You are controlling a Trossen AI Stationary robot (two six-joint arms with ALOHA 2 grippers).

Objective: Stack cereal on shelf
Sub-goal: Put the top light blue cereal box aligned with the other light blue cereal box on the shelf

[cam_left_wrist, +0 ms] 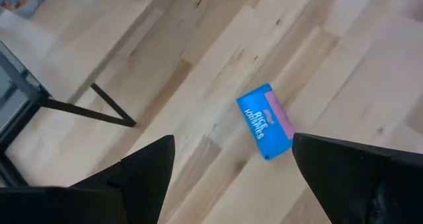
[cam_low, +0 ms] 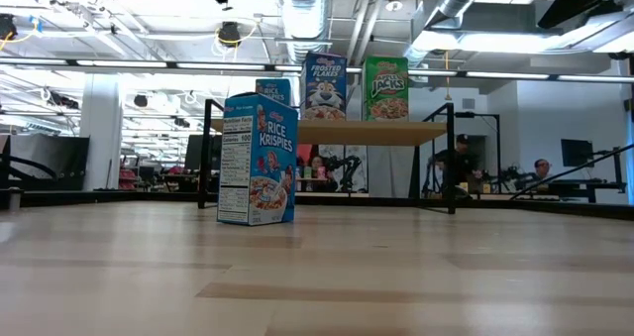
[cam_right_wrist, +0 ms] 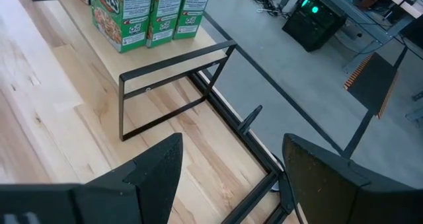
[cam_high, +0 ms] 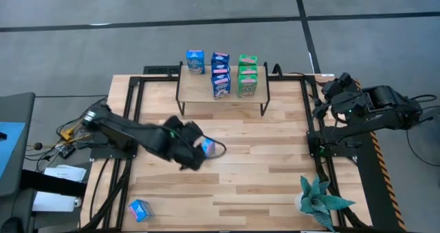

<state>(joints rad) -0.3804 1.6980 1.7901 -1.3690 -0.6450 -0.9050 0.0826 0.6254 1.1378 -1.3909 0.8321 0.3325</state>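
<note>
Standing upright on the bare wooden tabletop (cam_high: pixel 275 185), near its middle and in front of the shelf: one blue Rice Krispies box (cam_left_wrist: pixel 266 121), pink-edged, seen from the left wrist between the two dark fingers (cam_left_wrist: pixel 142 174) but touched by neither. Hovering directly over it: the left gripper (cam_high: pixel 206 148), jaws spread wide with nothing clamped, its dark arm reaching in from the table's left edge. Standing upright near the table's front left corner, well apart from the rest: a second blue Rice Krispies box (cam_high: pixel 139 209), outside the low view. At the back of the table: the shelf (cam_high: pixel 199 92), a light-wood board on thin black legs, already carrying several boxes upright, namely a blue box (cam_high: pixel 195 61) at its left, blue Frosted Flakes boxes (cam_high: pixel 220 75) in the middle, and green Apple Jacks boxes (cam_high: pixel 247 75) to the right, side by side. Off the table's right edge, level with the shelf: the right gripper (cam_high: pixel 323 99), fingers apart and empty, parked on its stand and pointed toward the shelf's right end and the green boxes. At the front right corner: a teal spiky plant (cam_high: pixel 317 200)
</note>
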